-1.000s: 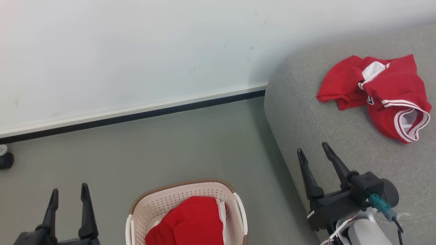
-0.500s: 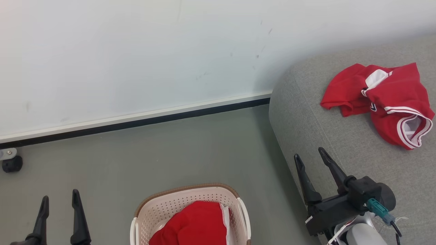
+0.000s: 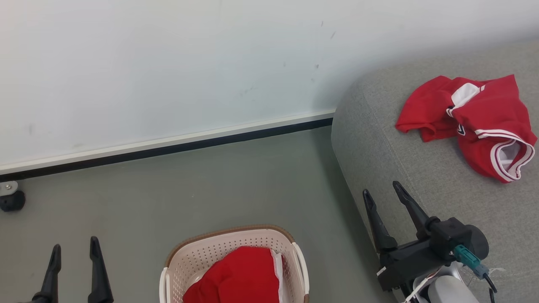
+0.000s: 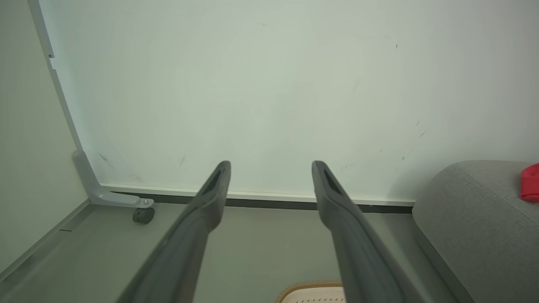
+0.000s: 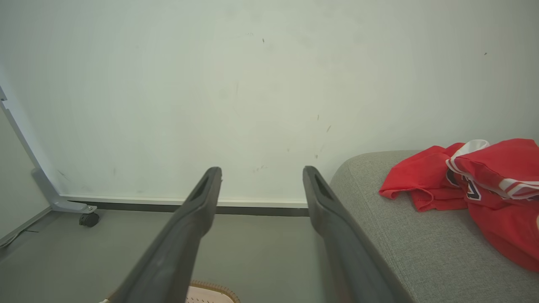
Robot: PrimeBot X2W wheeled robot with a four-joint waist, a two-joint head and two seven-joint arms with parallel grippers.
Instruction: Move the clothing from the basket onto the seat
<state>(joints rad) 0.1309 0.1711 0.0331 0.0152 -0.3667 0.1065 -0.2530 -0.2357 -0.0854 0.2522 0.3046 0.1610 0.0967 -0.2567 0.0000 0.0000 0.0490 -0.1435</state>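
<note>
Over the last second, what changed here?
The head camera shifted slightly; nothing was grasped or released. The left gripper and right gripper stayed open and empty. One garment stayed on the seat, another garment in the basket.

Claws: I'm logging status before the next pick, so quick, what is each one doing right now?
Left claw: open, holding nothing.
Right claw: open, holding nothing.
</note>
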